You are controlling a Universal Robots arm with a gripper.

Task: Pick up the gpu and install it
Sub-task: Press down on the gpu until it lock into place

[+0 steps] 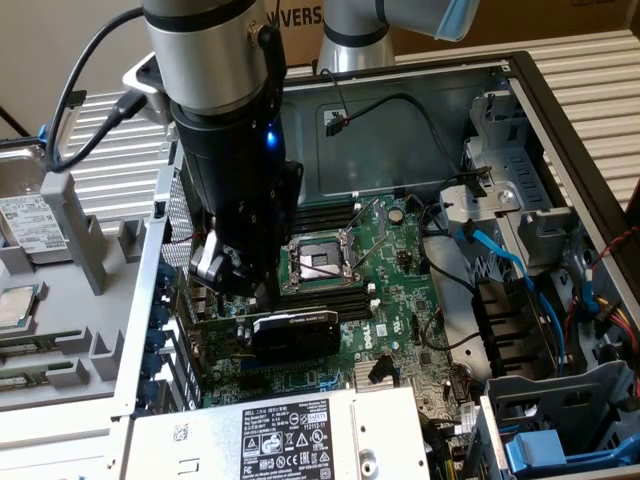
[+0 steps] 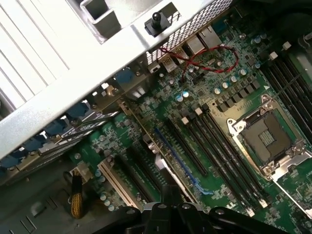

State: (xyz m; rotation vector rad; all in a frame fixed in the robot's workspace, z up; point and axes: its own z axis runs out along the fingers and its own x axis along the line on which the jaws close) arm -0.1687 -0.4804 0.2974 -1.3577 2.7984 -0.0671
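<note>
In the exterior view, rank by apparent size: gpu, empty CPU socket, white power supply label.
1. White power supply label, though it's nearer the camera.
2. gpu.
3. Empty CPU socket, looks close to the gpu.

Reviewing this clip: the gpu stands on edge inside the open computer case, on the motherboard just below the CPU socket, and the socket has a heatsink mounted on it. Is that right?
Not quite. The CPU socket has no heatsink on it; it sits bare in its metal frame, as the exterior view shows. The rest holds: the gpu stands on edge on the motherboard just below the socket, inside the open computer case.
</note>
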